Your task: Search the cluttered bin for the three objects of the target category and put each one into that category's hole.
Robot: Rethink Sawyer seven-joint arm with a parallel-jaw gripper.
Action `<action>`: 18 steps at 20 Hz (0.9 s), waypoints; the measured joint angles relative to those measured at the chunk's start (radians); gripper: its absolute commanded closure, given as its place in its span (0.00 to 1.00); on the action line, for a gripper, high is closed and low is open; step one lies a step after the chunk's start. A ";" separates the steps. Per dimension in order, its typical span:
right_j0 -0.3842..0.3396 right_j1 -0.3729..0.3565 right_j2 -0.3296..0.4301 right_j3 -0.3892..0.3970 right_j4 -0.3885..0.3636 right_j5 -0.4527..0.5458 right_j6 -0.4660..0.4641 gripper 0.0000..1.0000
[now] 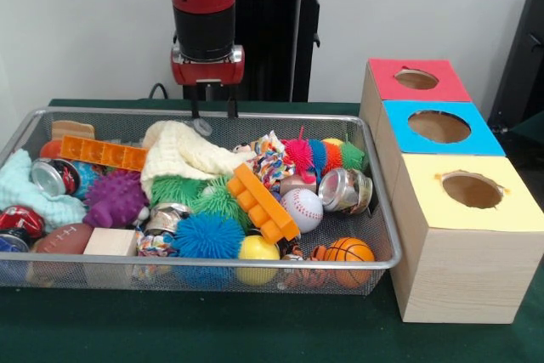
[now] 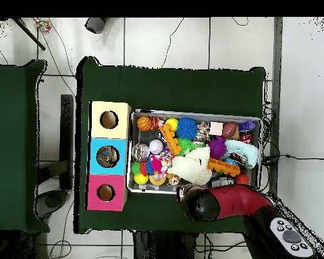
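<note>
Here the tool point(image 1: 214, 108) hangs at the wire bin's point(image 1: 374, 210) far rim, above a cream cloth point(image 1: 183, 155), its two thin fingers wide apart and holding nothing. The bin sits on the green desk point(image 1: 255, 329), crammed with toys: a baseball point(image 1: 303, 208), a mini basketball point(image 1: 348, 252), a yellow ball point(image 1: 257, 250), a blue spiky ball point(image 1: 208, 235), an orange brick plate point(image 1: 262, 203), and crushed cans point(image 1: 344, 190). Beside the bin stand three boxes with holes on top: red point(image 1: 416, 79), blue point(image 1: 439, 127), and yellow point(image 1: 472, 190).
</note>
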 measured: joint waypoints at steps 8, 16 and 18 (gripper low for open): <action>-0.028 0.014 0.007 -0.004 0.001 -0.001 0.000 0.00; -0.053 0.035 0.006 -0.022 0.000 0.005 0.000 0.00; -0.058 0.040 0.006 -0.026 0.000 0.005 0.000 0.00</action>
